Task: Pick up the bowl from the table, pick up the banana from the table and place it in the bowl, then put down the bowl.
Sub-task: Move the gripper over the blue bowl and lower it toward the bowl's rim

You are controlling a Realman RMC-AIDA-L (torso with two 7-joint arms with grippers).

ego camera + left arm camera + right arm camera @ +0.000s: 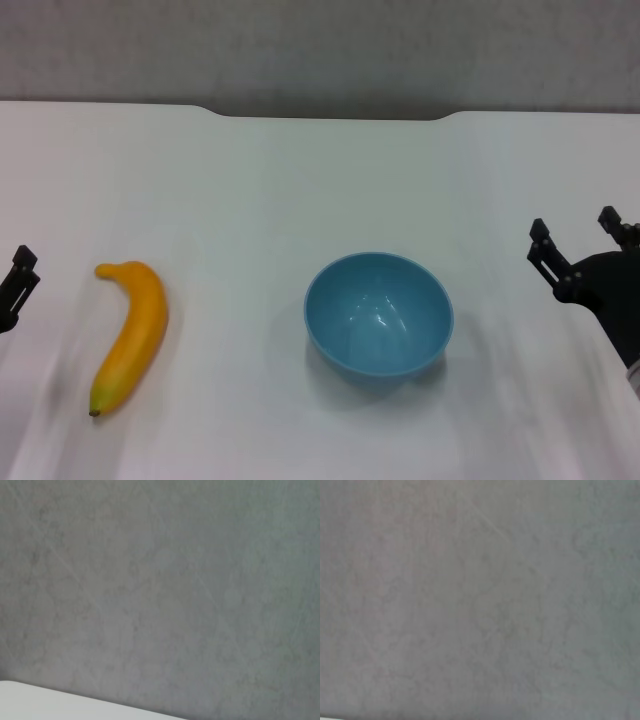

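Bowl (379, 315) & banana (131, 334) show in head view only; right claw (580, 245) spread, left claw (15, 285) unclear.

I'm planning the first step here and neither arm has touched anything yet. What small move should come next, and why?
Probably bring the right gripper, open at the table's right edge, in toward the bowl's near rim. The bowl stands empty and upright, closer to that arm; the banana lies untouched beside the left gripper.
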